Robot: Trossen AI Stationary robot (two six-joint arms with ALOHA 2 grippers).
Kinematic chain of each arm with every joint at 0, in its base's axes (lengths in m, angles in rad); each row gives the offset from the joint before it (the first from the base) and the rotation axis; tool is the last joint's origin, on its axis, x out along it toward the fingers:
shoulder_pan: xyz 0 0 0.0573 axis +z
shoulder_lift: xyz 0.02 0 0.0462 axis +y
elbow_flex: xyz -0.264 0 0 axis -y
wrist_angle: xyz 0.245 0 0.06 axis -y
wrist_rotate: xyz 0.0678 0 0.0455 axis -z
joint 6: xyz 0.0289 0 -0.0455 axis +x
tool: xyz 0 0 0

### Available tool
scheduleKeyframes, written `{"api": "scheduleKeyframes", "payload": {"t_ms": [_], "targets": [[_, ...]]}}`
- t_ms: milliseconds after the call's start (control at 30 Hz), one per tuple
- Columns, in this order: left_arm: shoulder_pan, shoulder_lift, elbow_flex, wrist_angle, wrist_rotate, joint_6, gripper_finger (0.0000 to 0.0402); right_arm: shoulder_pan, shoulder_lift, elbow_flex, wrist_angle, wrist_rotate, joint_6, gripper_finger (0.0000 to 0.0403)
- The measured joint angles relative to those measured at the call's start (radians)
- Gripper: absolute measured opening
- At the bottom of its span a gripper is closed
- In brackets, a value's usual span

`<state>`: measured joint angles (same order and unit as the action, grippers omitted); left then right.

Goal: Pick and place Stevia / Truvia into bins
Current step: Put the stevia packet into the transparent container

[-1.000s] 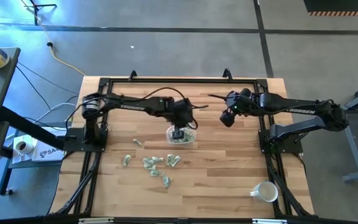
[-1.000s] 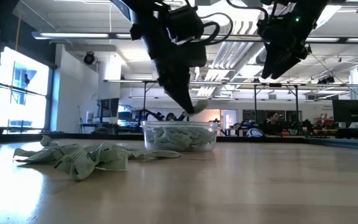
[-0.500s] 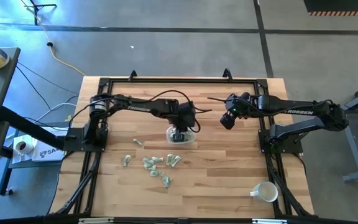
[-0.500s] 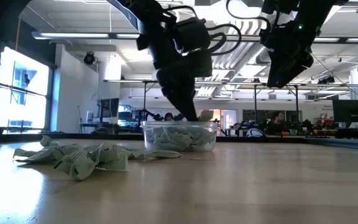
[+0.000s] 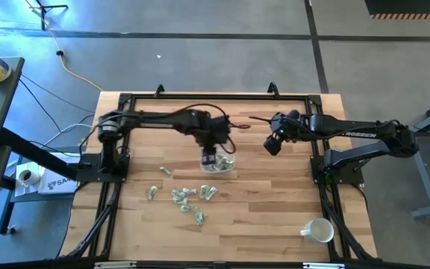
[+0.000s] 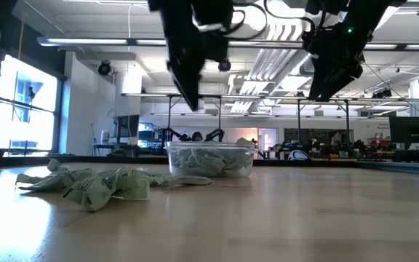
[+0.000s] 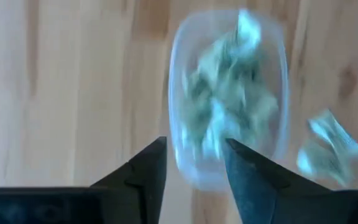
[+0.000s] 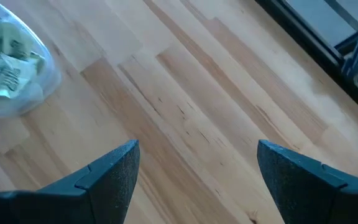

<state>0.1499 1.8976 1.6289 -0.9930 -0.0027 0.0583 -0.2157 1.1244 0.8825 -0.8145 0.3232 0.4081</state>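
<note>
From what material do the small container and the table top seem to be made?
The container looks like clear, slightly cloudy plastic: the green and white packets inside show through its wall. The table top looks like light wood with a smooth finish: plank seams and grain show.

We held our left gripper raised mid-table, fingers slightly parted and empty, while our right gripper hovered wide open.

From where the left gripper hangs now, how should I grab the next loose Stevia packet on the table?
Drop straight down on a packet at the edge of the loose packets, fingers straddling a raised crumpled fold. They lie flat and bunched near the clear container, so a side approach with the left gripper looks unlikely to catch.
</note>
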Motion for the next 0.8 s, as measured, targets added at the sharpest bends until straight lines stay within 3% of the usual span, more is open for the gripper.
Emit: {"api": "scheduleKeyframes", "payload": {"t_ms": [167,267,333,433,633,800], "targets": [[0.000,-0.093,-0.044,-0.266,-0.091,-0.399,0.0204,-0.014,0.000,0.001,0.061,-0.017,-0.033,0.0314],[-0.011,-0.161,-0.157,-0.356,-0.141,-0.728,0.0204,-0.032,0.000,0.001,0.085,-0.011,-0.026,0.0314],[-0.049,-0.217,-0.251,-0.333,-0.149,-0.850,0.0204,-0.045,0.000,0.001,0.100,-0.009,-0.028,0.0314],[-0.143,-0.281,-0.382,-0.252,-0.148,-0.735,0.0204,-0.059,0.000,0.001,0.113,-0.020,-0.063,0.0314],[-0.246,-0.334,-0.621,-0.086,-0.199,-0.207,0.0204,-0.078,0.003,0.001,0.139,-0.076,-0.140,0.0314],[-0.221,-0.336,-0.778,0.040,-0.159,-0.095,0.0204,-0.088,0.008,0.001,0.146,-0.097,-0.125,0.0314]]}}
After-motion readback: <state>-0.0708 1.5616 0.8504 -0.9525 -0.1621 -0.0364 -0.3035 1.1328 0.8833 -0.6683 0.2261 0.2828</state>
